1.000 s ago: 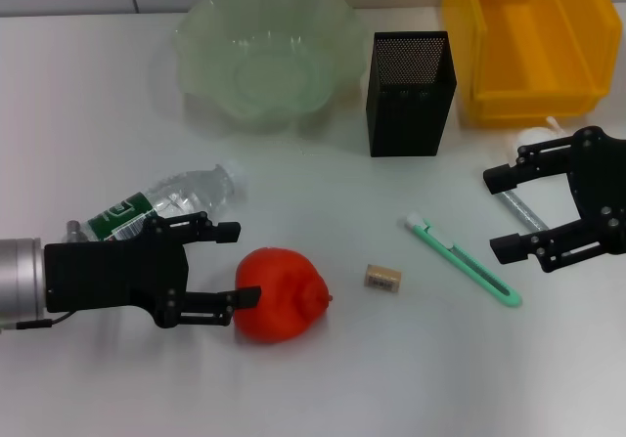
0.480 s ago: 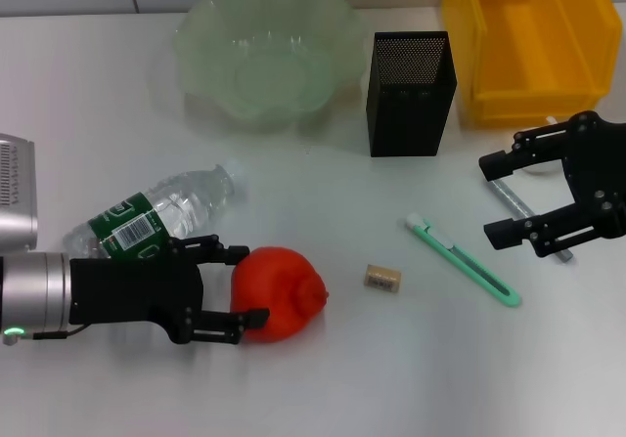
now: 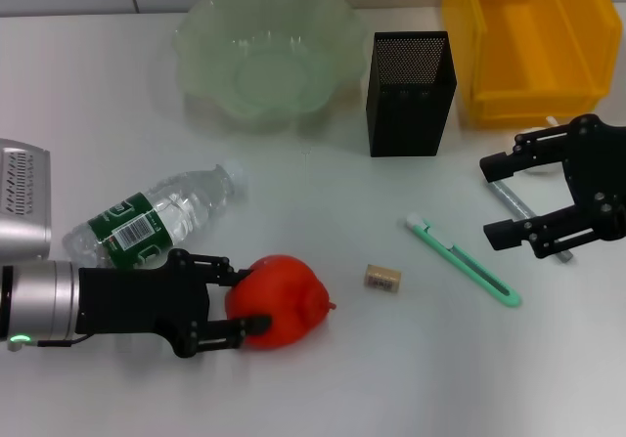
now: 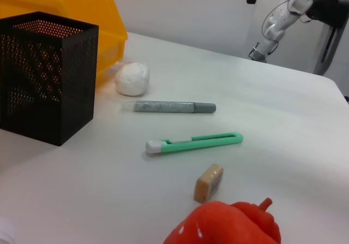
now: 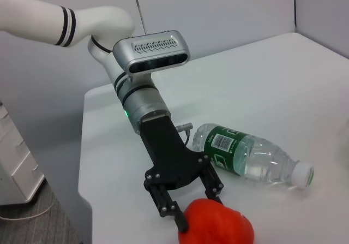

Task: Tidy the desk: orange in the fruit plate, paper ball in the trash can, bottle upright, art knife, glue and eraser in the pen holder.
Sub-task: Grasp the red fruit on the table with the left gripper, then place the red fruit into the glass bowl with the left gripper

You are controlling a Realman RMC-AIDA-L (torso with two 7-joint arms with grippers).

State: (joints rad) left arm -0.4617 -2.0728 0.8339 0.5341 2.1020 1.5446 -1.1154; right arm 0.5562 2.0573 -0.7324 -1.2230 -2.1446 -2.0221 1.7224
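Observation:
The orange (image 3: pixel 284 300) lies at the front of the white table, also in the left wrist view (image 4: pixel 223 225). My left gripper (image 3: pixel 243 297) is open, its fingers on either side of the orange's left part, as the right wrist view (image 5: pixel 194 204) shows. The bottle (image 3: pixel 156 217) lies on its side behind it. The green art knife (image 3: pixel 460 259) and the eraser (image 3: pixel 382 278) lie mid-table. My right gripper (image 3: pixel 492 200) is open above the grey glue stick (image 3: pixel 511 200). The paper ball (image 4: pixel 132 78) sits near the black pen holder (image 3: pixel 409 95).
The green glass fruit plate (image 3: pixel 196 26) stands at the back, with the pen holder to its right. A yellow bin (image 3: pixel 460 56) stands at the back right. From the head, my right gripper hides most of the paper ball.
My left gripper has dropped and moved slightly toward the front, its fingers now lower around the orange. My right gripper shifted slightly inward over the glue stick, then held still.

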